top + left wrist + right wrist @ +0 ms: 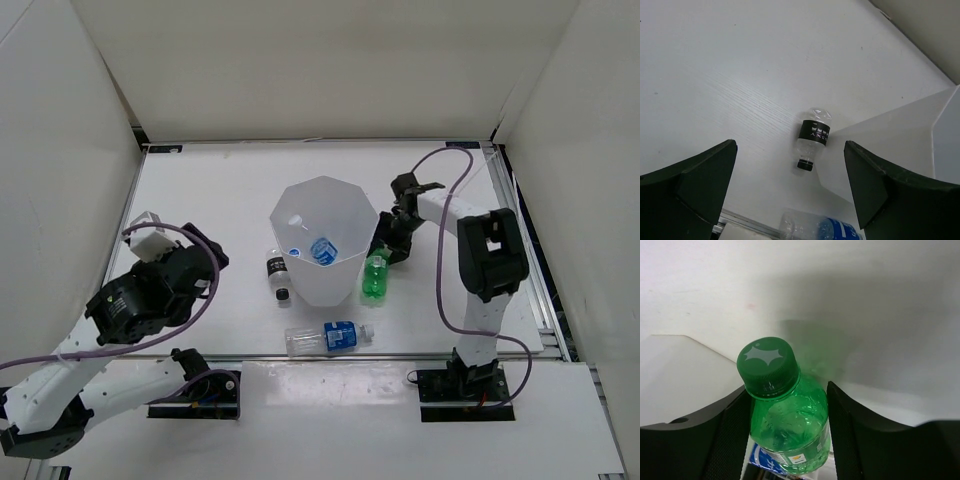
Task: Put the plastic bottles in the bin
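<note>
The bin (289, 204) stands mid-table, and a blue-labelled bottle (322, 250) lies inside it. Just right of the bin, my right gripper (387, 250) is shut on the green bottle (375, 278). In the right wrist view both fingers (735, 430) press the sides of the green bottle (790, 427) below its cap. A black-labelled bottle (278, 275) lies against the bin's left wall. Another blue-labelled bottle (330, 338) lies in front of the bin. My left gripper (790, 155) hangs open above the table, apart from the black-labelled bottle (813, 136).
White walls enclose the table at the back and on both sides. The bin's wall (900, 130) rises right of my left gripper, and the front blue-labelled bottle (820, 230) lies by the table's near edge. A purple cable loops from the right arm (487, 255).
</note>
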Available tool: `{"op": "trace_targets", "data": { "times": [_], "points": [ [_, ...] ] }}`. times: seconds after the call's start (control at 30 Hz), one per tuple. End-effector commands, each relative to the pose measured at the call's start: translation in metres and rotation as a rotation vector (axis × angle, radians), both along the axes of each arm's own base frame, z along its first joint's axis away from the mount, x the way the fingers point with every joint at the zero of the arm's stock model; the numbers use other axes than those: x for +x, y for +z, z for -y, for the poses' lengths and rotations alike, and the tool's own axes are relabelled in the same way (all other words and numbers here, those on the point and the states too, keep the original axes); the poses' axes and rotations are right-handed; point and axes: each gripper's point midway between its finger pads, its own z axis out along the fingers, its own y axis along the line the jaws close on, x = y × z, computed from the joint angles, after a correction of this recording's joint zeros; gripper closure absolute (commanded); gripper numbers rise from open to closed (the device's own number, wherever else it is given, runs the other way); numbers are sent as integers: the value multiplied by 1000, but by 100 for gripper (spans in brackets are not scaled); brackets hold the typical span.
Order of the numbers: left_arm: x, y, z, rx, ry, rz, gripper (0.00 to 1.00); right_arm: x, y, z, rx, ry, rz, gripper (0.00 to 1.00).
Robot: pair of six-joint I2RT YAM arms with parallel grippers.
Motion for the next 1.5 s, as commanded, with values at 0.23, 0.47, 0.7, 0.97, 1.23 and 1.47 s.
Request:
{"op": "trace_targets", "data": {
  "times": [0.23,0.47,0.7,0.97,1.23,1.47],
  "points": [
    [0,-55,-5,58,100,-83,0,-3,148,80,-153,-206,299,71],
    [2,-91,7,-83,105,-55,0,3,339,54,28,-201,779,70],
    [-2,-98,14,-30,49,-120,0,7,402,-41,103,58,996,66],
    [17,-93,35,29,-21,-91,0,9,348,-70,-6,167,878,0],
    [46,-91,89,-138,-201,72,0,-22,357,-33,-8,178,921,0],
    [91,-134,98,-214,-367,-50,0,-33,338,-17,-32,216,852,0]
  ]
}}
